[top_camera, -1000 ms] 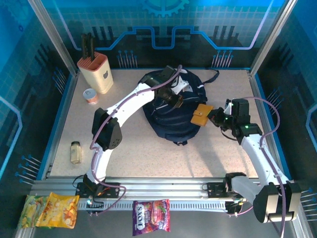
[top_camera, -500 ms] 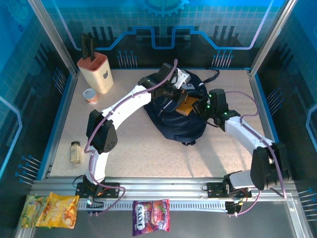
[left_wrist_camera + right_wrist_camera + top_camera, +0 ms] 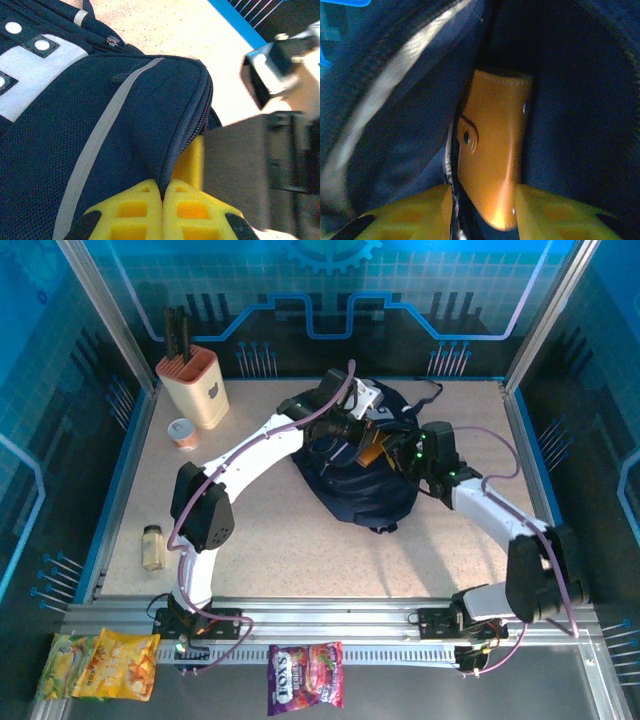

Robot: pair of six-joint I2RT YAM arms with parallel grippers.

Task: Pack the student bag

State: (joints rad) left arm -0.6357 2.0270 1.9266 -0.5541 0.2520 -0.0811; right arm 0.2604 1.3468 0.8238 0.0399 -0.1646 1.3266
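Observation:
The student bag [image 3: 350, 490], a dark navy backpack with a pale stripe, lies at the middle back of the table. My left gripper [image 3: 350, 433] is shut on the zipped edge of its flap [image 3: 186, 131], holding the opening up; the yellow fingers [image 3: 135, 205] pinch the fabric. My right gripper [image 3: 393, 452] reaches into that opening from the right. An orange leather wallet [image 3: 492, 160] stands between its yellow fingers [image 3: 555, 210] inside the dark bag interior [image 3: 575, 100]. The jaws stand apart, with a gap on the wallet's left side. A sliver of the wallet [image 3: 372, 450] shows at the bag's mouth.
A knife block [image 3: 195, 388] and a small can [image 3: 182, 432] stand at the back left. A jar [image 3: 153, 547] lies near the left edge. Snack packets [image 3: 100, 665] and a candy bag [image 3: 305, 675] rest on the front rail.
My right gripper carried the wallet from right of the bag into its opening, and its jaws have parted. The left gripper kept hold of the flap.

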